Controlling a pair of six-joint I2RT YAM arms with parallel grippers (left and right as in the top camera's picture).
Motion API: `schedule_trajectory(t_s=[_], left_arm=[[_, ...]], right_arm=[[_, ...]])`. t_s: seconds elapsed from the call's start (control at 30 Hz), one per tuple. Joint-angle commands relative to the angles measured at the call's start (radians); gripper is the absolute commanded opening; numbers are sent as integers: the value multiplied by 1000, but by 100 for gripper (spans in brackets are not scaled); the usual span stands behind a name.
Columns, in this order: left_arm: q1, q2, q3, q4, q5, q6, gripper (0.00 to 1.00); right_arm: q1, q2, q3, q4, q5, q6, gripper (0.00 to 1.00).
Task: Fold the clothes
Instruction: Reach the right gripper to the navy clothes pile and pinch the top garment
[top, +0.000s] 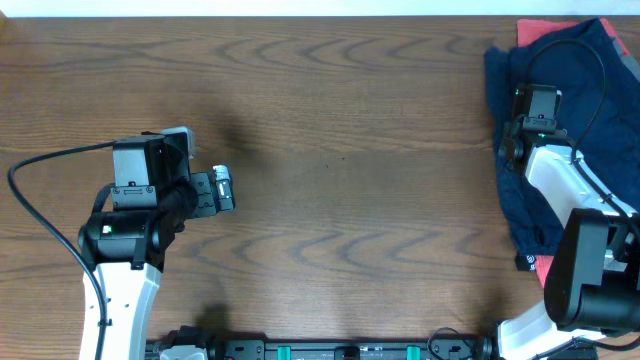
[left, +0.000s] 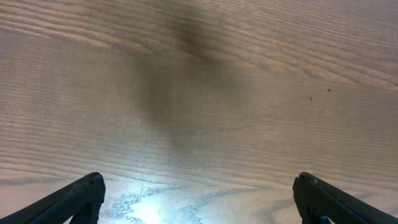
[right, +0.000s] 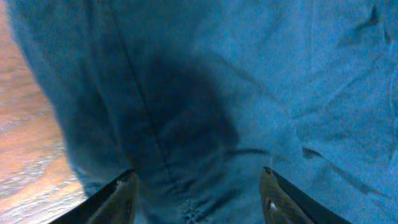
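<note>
Navy blue soft cloth garments (top: 510, 75) heaped at right side of brown wood-grain counter (top: 330, 120), coral-red cloth piece (top: 535, 30) peeking out at far corner. Right gripper (right: 196, 186) over navy fabric, jaws spread, nothing pinched. Left gripper (left: 199, 193) above bare wood, jaws spread.

Table (top: 350, 200): brown wood-grain surface, filling most of the overhead frame. White strip (top: 250, 7): runs along the top edge. Black rail (top: 330, 350): lies along the bottom edge, centre. Dark specks (left: 311, 98): on the table, right of centre in the left wrist view.
</note>
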Motion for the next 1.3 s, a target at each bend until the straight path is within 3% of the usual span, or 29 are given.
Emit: schedule_trajectory(t_s=[0.0,0.1,0.2,0.23,0.43,0.47,0.53,0.57,1.03,1.1,1.27], left_arm=[[4,1,19,-5,7,-7,98],[4,1,19,-5,7,-7,98],[4,1,19,-5,7,-7,98],[4,1,19,-5,7,-7,98],[4,1,19,-5,7,-7,98],[4,1,19,-5,7,-7,98],[4,2,19,-4,7,-7,98],[4,2,19,-3,7,-7,98],[4,2,19,-1,6,-7,98],[4,2,19,-1,6,-7,98],[4,2,19,-1,7,-7,98]], right_arm=[[-19,19,6,-4,37,29,52],[-24,24,5,-12,37,32,40],[-24,24,5,-15,37,32,4],[-24,24,5,-15,37,33,1],[-21,23,6,-15,21,36,3],[-20,23,6,-14,0,36,13],[-16,23,6,-14,-69,35,46],[-14,23,6,-14,-93,35,49],[-12,42,5,32,-162,35,53],[-13,56,5,29,-160,35,51],[-13,67,5,19,-74,72,34]])
